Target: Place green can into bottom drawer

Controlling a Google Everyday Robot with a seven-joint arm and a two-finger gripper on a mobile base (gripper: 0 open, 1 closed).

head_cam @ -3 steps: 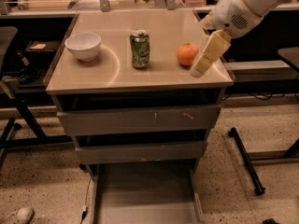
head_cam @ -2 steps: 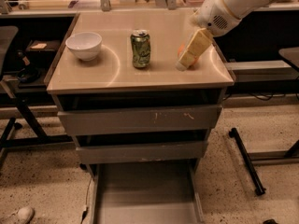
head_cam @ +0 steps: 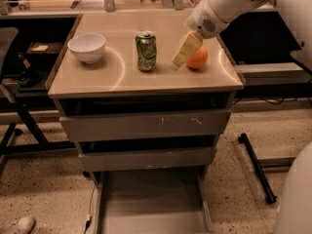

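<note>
The green can (head_cam: 146, 51) stands upright in the middle of the cabinet top (head_cam: 122, 79), with pale swirls and a silver top. My gripper (head_cam: 184, 51) hangs from the white arm (head_cam: 222, 6) just right of the can, a small gap apart, and partly in front of the orange fruit (head_cam: 198, 58). It holds nothing that I can see. The bottom drawer (head_cam: 151, 201) is pulled out below, a wide shallow grey tray with low side rails.
A white bowl (head_cam: 87, 48) sits left on the cabinet top. Two upper grey drawers (head_cam: 146, 126) with scratched fronts are nearly closed. A chair base (head_cam: 14, 126) stands at left, a black stand leg (head_cam: 256, 167) on the floor at right.
My gripper has moved left across the orange fruit, from its right side to its left, closer to the green can. The can has not moved.
</note>
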